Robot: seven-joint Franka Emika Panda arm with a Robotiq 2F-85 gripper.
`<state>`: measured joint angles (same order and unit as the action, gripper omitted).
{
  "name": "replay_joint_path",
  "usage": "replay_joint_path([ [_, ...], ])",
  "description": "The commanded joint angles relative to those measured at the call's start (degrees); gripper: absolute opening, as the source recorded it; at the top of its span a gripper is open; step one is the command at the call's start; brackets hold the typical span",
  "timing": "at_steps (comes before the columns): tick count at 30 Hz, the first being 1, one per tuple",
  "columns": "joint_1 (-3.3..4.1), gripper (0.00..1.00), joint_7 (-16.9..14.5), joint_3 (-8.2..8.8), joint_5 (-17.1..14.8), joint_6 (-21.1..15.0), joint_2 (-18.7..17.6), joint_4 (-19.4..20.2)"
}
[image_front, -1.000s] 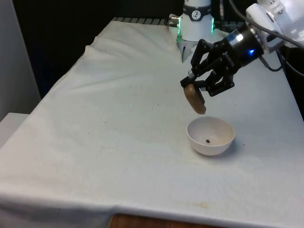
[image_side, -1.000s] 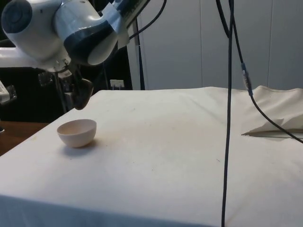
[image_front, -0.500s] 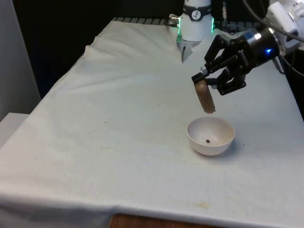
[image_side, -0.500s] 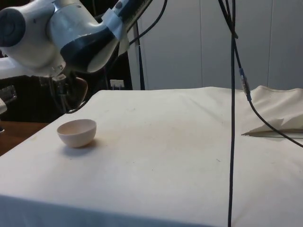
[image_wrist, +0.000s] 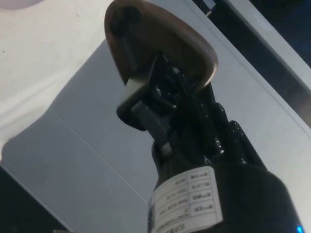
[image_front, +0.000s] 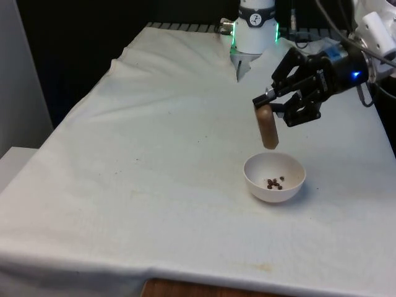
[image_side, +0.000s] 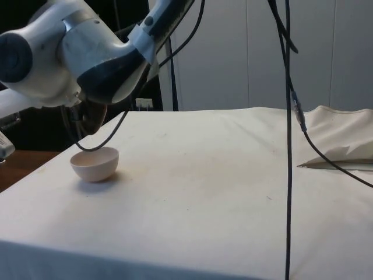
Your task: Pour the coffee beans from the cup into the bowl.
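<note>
Hand [image_front: 270,107]: black, two-fingered, closed on the brown cup near its upper end, wrist turned so the cup hangs mouth-down. The grip sits high on the cup, probably so the fingers stay clear of the falling beans.
Cup [image_front: 268,127]: brown, small, inverted or nearly so, held in the air directly above the bowl and apart from it. In the side view [image_side: 93,116] it hangs just over the bowl's rim, half hidden by the arm. In the wrist view [image_wrist: 160,46] its rounded wall is pinched between the fingers [image_wrist: 146,104].
Bowl [image_front: 291,182]: white, round, upright on the surface, towards the front view's right. It stands under the cup's mouth to catch what drops. Side view [image_side: 96,166]: near the surface's edge.
Coffee beans [image_front: 275,183]: a small dark cluster on the bowl's floor. None visible on the cloth around it.
Surface [image_front: 154,154]: covered with a white cloth, lightly stained, wrinkled at the far end.
Step in hand: pouring, judged to be still under way, given the steep tilt.
Beans left in cup: cannot tell how many; the mouth faces the wrist camera, but the inside is dark.
Risk: stray beans bouncing over the low rim.
</note>
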<state>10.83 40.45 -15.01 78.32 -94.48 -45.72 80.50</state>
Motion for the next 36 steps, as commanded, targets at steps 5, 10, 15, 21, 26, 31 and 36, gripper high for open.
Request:
replay_joint_path([
  [5, 0.40, 0.01, 0.6, -0.57, 2.5, 2.3, -1.3, -0.6],
  [10, 0.46, 0.01, 1.0, -1.03, 4.2, 3.7, -1.8, -0.6],
  [15, 0.46, 0.01, 1.5, -1.95, 7.0, 5.8, -2.7, -0.6],
  [21, 0.52, 0.01, 1.9, -2.81, 9.6, 8.1, -3.5, -0.7],
  [26, 0.52, 0.01, 2.6, -3.72, 11.4, 9.7, -4.5, -0.8],
  [31, 0.63, 0.01, 3.3, -4.64, 13.3, 11.5, -5.6, -1.1],
  [36, 0.23, 0.01, 3.7, -6.07, 15.2, 12.7, -6.2, -1.0],
])
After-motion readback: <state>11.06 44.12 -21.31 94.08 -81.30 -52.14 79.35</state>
